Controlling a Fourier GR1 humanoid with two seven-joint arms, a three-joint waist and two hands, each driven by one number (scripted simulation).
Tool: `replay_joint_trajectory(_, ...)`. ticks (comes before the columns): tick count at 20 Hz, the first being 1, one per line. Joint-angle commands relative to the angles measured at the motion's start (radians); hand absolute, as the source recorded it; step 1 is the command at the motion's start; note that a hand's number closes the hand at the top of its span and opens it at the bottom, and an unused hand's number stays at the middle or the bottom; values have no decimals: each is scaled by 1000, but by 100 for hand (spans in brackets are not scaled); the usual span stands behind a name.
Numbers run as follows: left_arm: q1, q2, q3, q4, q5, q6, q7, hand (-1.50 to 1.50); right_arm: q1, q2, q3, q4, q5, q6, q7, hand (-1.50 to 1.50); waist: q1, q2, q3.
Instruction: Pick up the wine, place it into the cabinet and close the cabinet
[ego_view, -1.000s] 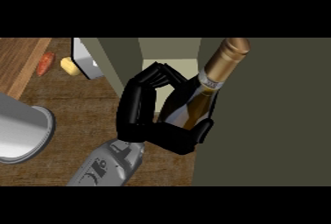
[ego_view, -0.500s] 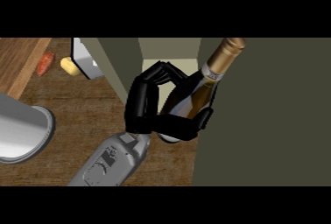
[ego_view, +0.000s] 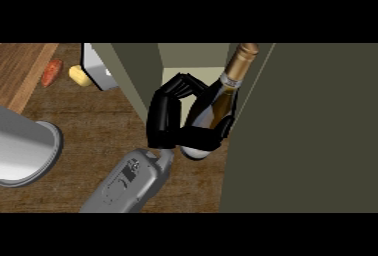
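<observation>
Forearm: we see one grey forearm (ego_view: 125, 182) entering from the lower edge and running up and to the right across the wooden counter (ego_view: 88, 125); we read it as the left arm.
Left hand: we find the black left hand (ego_view: 173, 117) curled round the wine bottle, fingers (ego_view: 181, 86) wrapped over its left side and the thumb (ego_view: 225, 127) across its lower body.
Wine bottle: we note the wine bottle (ego_view: 221, 102) held in that hand, tilted, its gold-foiled neck pointing up and away, its rounded base towards us just above the counter.
Bottle position: we place it at the cabinet's opening, between the left wall and the door, neck reaching into the pale interior; whether the base rests on anything we cannot tell.
Cabinet: we record the cabinet (ego_view: 136, 75) with an olive left wall and a lit back panel behind the bottle.
Cabinet door: we see the large dark door (ego_view: 310, 130) standing open, filling the right side, just beside the bottle.
Left side, near: a grey round vessel (ego_view: 22, 150) sits at the left edge.
Left side, far: an orange-red item (ego_view: 52, 72), a yellow item (ego_view: 80, 75) and a grey object (ego_view: 100, 70) lie further back.
Right hand: out of sight.
</observation>
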Motion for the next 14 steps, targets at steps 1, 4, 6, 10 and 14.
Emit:
replay_joint_trajectory(1,2,0,10,72,5,-29,-70,150,76,18,34,-143,-28,-5,36,-150,0,0,0)
replay_joint_trajectory(4,45,0,-33,128,-39,-11,-128,150,71,19,31,-43,-18,25,-52,-150,4,0,0)
replay_joint_trajectory(6,0,0,34,198,-40,-54,-144,150,106,11,-20,-87,-75,36,-55,-150,1,1,1)
replay_joint_trajectory(10,-64,0,12,270,7,2,-197,150,34,22,2,-26,-27,11,-56,-150,0,2,0)
replay_joint_trajectory(14,-69,0,-13,280,23,62,-206,150,17,5,6,-119,-50,-9,54,-150,-3,0,0)
